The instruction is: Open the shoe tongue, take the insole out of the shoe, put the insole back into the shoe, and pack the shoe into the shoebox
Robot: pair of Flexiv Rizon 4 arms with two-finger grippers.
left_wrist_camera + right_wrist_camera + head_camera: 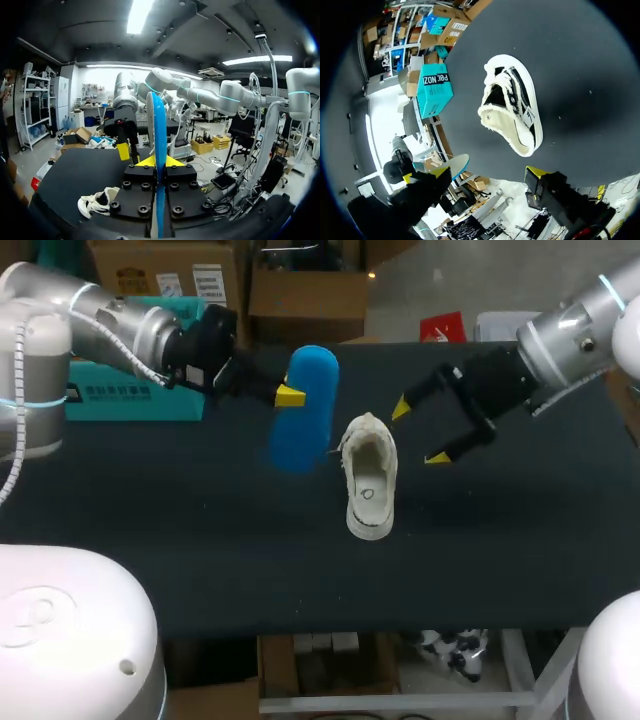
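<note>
1. Presently the flat blue foam insole is out of the shoe. It is clamped between the left jaws about mid-length and carried in the air over the dark surface, just left of the shoe.
2. The right jaws stand wide apart and hold nothing. They hover just right of the shoe's far end.
3. The white low-top shoe with black trim and fleecy lining rests on its sole near the middle of the surface, with its opening facing up. Its long axis runs from the far edge toward the robot's side. Which end is the toe cannot be told with confidence.
4. In the left wrist view the insole shows edge-on, rising out of the jaws with its broad faces to either side. From overhead its long axis runs roughly alongside the shoe's, slightly skewed.
5. Handling judgement, insole: light, thin and bendable. It will likely flex when pushed, so one end should be fed into the opening first.
6. Handling judgement, shoe: light with soft uppers, so it may slide or tip under pressure. The collar or heel wall offers the firmest hold for steadying it.
7. The teal cardboard shoebox sits at the far left, well apart from the shoe.
</note>
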